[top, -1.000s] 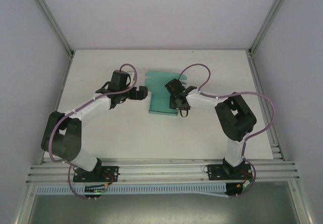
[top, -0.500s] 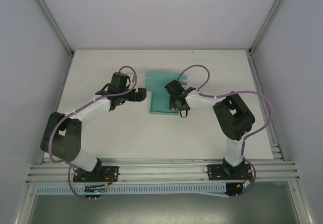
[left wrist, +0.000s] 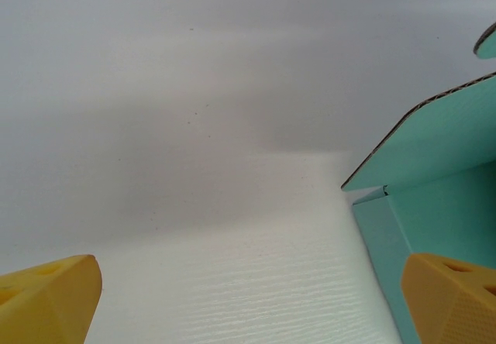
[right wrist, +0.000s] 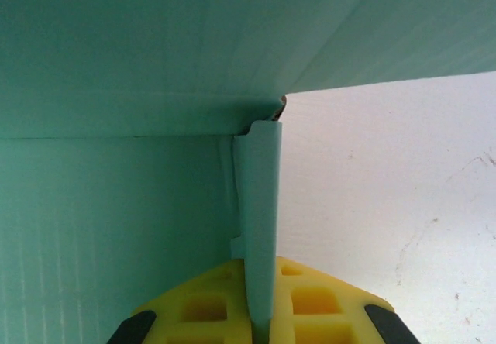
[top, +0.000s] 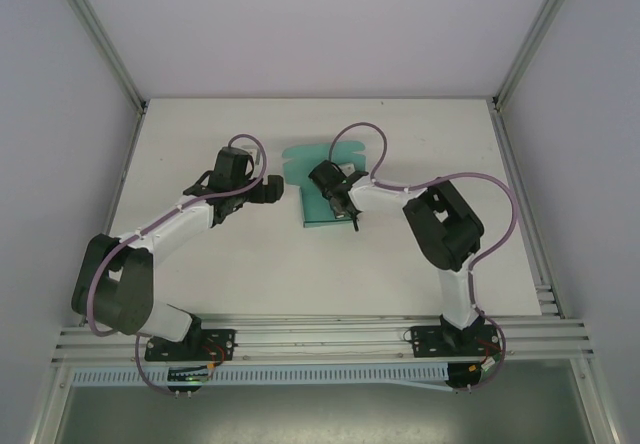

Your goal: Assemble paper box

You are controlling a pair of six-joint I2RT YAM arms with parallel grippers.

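Note:
The teal paper box [top: 314, 214] lies partly folded at the middle of the table, a rounded flap at its far end. My right gripper [top: 338, 200] sits over its right side, shut on a thin upright teal side wall [right wrist: 260, 197] that stands pinched between the yellow pads [right wrist: 310, 301]. In the right wrist view the box floor [right wrist: 116, 228] spreads to the left under a raised panel. My left gripper [top: 277, 192] is open just left of the box. Its yellow fingertips [left wrist: 54, 297] are far apart over bare table, with the box's corner [left wrist: 442, 204] by the right one.
The white table [top: 220, 254] has free room on both sides of the box and in front of it. Metal rails [top: 320, 339] run along the near edge by the arm bases. Pale enclosure walls and corner posts [top: 100, 39] bound the table.
My right gripper has shut on the box's side wall and turned. The left gripper backed off slightly to the left, still open.

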